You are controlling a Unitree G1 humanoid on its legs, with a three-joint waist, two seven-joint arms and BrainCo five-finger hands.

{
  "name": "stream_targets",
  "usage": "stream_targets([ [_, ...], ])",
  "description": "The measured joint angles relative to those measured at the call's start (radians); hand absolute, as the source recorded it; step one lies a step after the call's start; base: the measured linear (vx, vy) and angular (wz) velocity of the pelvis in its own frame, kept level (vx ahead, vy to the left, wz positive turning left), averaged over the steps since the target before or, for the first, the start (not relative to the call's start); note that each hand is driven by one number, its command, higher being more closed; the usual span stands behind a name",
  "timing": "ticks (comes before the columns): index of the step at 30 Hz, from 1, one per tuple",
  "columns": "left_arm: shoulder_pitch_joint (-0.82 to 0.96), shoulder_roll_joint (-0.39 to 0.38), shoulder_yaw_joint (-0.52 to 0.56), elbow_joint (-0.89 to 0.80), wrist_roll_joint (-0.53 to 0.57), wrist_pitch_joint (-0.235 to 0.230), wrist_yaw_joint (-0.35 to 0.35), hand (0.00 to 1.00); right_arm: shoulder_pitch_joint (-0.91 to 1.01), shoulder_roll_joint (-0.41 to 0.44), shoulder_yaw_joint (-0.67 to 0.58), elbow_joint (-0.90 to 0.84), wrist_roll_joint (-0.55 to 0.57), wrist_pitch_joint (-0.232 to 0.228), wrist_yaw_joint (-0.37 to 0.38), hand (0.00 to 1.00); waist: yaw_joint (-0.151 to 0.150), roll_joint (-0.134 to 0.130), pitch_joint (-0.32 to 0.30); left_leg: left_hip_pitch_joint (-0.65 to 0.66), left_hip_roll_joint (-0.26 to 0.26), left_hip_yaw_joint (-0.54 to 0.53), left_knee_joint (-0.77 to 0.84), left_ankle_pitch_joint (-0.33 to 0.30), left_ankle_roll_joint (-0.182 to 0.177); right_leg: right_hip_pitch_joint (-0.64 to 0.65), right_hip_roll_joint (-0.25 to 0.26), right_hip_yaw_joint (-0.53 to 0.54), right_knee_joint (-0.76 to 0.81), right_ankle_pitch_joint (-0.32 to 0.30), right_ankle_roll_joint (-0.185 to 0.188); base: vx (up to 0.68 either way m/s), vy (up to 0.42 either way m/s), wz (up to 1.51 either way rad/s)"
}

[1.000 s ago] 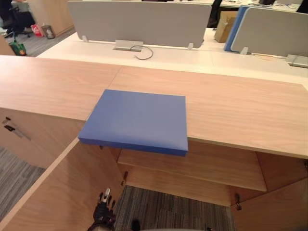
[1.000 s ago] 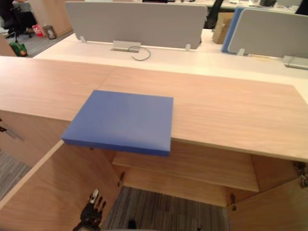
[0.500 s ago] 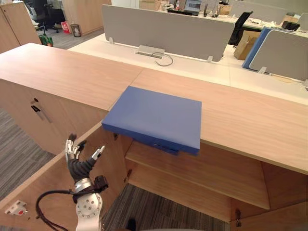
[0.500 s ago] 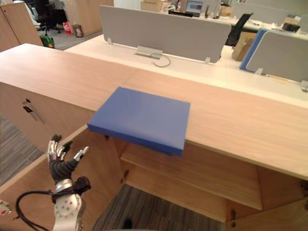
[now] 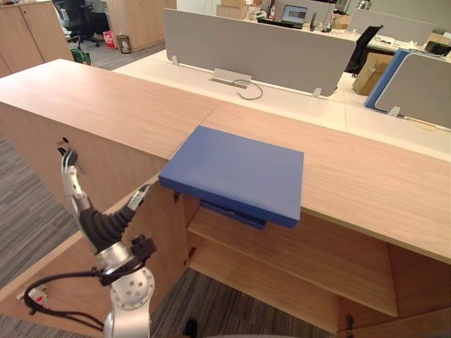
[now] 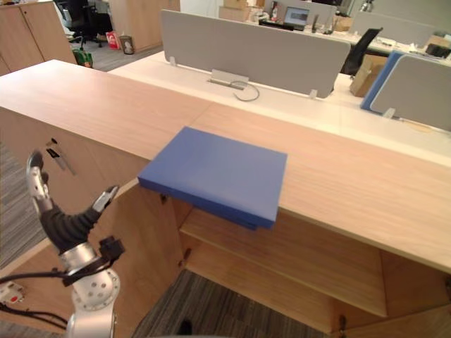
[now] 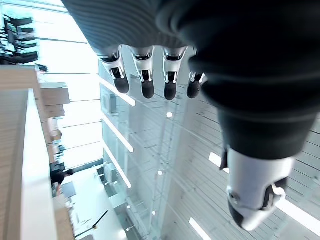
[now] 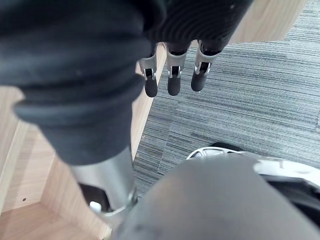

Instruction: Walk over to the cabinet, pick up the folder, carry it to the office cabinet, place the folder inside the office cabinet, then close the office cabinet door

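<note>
Though clear of left hand (image 5: 104, 224), folder (image 5: 239, 172) underside obscure.

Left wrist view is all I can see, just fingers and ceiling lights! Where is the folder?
Observer: The flat blue folder lies on the light wooden cabinet top, its near edge sticking out over the open compartment.
Operator: Where's my left hand, then?
Observer: The left hand is up beside the open wooden door, apart from the folder.
Operator: And my other hand?
Observer: The right hand hangs low with straight fingers, empty, over grey striped carpet.
</note>
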Motion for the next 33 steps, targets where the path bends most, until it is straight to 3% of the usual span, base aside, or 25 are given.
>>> stream_targets([
  [7, -0.056, 0.208, -0.111, 0.000, 0.222, 0.018, 0.010, 0.00, -0.014, -0.004, 0.000, 0.042, -0.001, -0.031, 0.003, 0.00, -0.014, 0.002, -0.007, 0.001, 0.016, 0.028, 0.000, 0.001, -0.001, -0.016, 0.011, 0.033, 0.001, 0.005, -0.008, -0.01, 0.006, -0.13],
  [13, -0.080, 0.325, -0.133, 0.022, 0.304, -0.004, -0.030, 0.00, -0.015, -0.010, 0.000, 0.052, -0.003, -0.041, 0.016, 0.00, -0.025, 0.006, -0.021, 0.006, 0.027, 0.052, 0.000, 0.001, -0.002, -0.027, 0.016, 0.063, 0.008, 0.009, -0.014, -0.01, 0.001, -0.14],
  [24, -0.094, 0.424, -0.135, 0.043, 0.332, -0.075, -0.104, 0.00, -0.015, -0.020, -0.010, 0.061, -0.021, -0.060, 0.033, 0.00, -0.029, 0.017, -0.028, 0.018, 0.029, 0.068, 0.000, -0.003, -0.006, -0.030, 0.015, 0.084, 0.015, 0.008, -0.016, -0.02, 0.008, -0.04],
  [29, -0.094, 0.430, -0.135, 0.050, 0.332, -0.088, -0.127, 0.00, -0.015, -0.020, -0.011, 0.061, -0.037, -0.060, 0.034, 0.00, -0.030, 0.018, -0.028, 0.020, 0.030, 0.076, 0.000, -0.003, -0.006, -0.031, 0.015, 0.087, 0.016, 0.009, -0.015, 0.00, 0.002, -0.01],
  [33, -0.094, 0.469, -0.135, 0.146, 0.332, -0.102, -0.146, 0.00, -0.016, -0.026, -0.011, 0.055, -0.038, -0.059, 0.039, 0.00, -0.032, 0.030, -0.023, 0.038, 0.031, 0.079, 0.000, -0.010, -0.007, -0.014, 0.017, 0.093, 0.012, 0.005, -0.020, -0.01, -0.004, -0.04],
])
